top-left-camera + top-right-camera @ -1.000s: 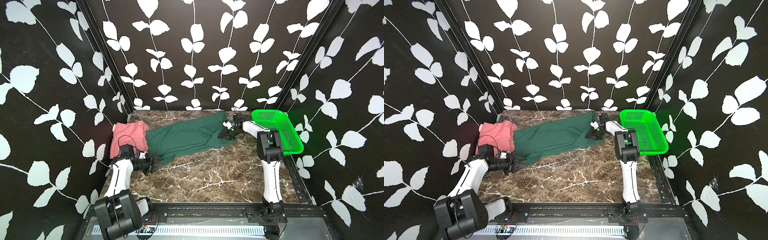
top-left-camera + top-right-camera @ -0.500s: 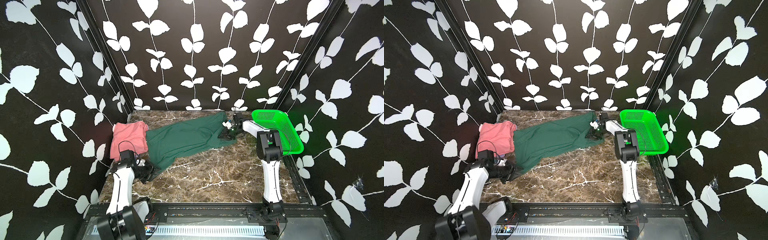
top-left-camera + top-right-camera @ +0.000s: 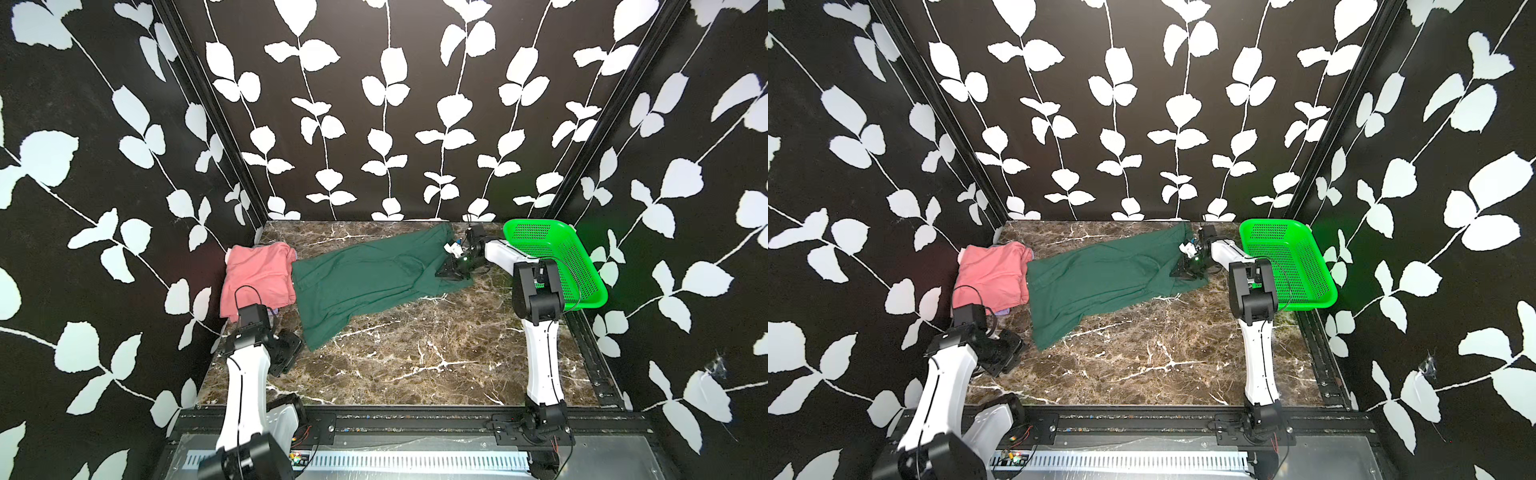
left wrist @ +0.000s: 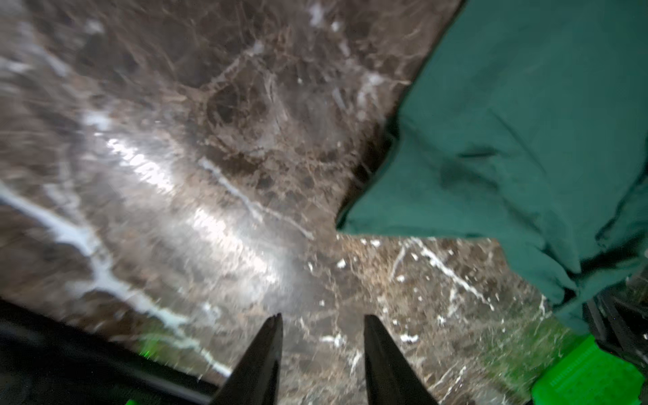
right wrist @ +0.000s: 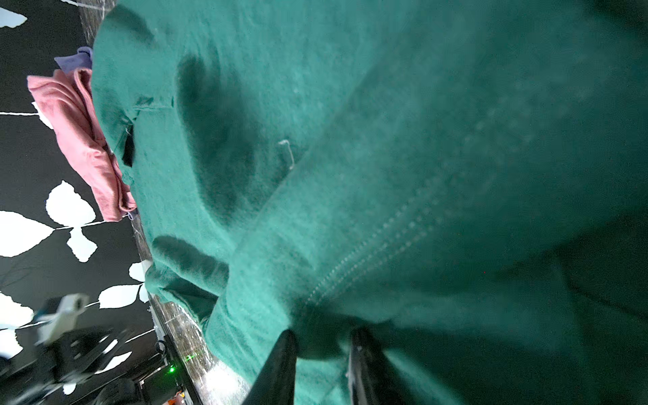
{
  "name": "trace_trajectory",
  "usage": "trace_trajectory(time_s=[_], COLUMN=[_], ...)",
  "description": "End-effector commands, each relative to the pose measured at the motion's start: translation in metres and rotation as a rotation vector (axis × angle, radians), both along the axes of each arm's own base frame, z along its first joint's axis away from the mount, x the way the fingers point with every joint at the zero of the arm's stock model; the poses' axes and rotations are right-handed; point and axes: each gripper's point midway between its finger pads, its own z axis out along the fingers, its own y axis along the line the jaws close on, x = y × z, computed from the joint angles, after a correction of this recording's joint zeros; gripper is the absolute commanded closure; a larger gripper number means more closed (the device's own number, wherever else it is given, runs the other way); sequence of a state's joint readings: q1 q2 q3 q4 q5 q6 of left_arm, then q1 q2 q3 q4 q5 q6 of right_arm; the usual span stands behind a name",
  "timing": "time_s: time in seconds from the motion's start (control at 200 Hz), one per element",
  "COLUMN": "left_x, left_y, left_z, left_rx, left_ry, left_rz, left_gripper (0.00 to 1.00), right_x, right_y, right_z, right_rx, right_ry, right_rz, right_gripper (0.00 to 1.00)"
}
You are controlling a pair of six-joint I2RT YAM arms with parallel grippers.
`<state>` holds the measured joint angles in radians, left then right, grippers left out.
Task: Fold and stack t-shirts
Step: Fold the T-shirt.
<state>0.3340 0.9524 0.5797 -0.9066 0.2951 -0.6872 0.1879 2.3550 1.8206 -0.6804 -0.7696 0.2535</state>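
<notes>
Currently right fingers (image 5: 280,364) are clamped on the dark green t-shirt (image 3: 365,274) at its edge nearest the basket (image 3: 532,223); left fingers (image 4: 263,361) are apart, empty, over bare table (image 3: 415,357) by the shirt corner farthest from the basket; risk: a one-sided pull drags or bunches the cloth.

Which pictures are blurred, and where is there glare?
Left wrist view: motion blur everywhere, white glare streaks on the marble table, dark green t-shirt soft. Right wrist view: near green cloth unfocused, pink t-shirt sharper. Both top views: sharp; the green basket casts a green glow on the wall.
</notes>
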Motion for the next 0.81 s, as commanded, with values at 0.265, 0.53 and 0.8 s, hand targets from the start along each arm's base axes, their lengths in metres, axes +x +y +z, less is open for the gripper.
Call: trace_trajectory(time_s=[0.265,0.53,0.8], left_x=[0.034,0.053,0.047], left_y=[0.000,-0.014,-0.028], left_z=[-0.030,-0.043,-0.048], left_rx=[-0.069,-0.183,-0.276], left_ry=[-0.039,-0.072,-0.017], left_rz=[0.015,-0.006,-0.047], left_gripper=[0.59,0.59,0.62], right_x=[-0.039,-0.036,-0.033], right_y=[-0.009,-0.009,-0.010], right_z=[-0.056,-0.057,-0.057], right_rx=[-0.112,-0.113,-0.118], right_ry=[0.169,0.168,0.168], right_rz=[0.029,0.029,0.025], right_gripper=[0.72,0.71,0.71])
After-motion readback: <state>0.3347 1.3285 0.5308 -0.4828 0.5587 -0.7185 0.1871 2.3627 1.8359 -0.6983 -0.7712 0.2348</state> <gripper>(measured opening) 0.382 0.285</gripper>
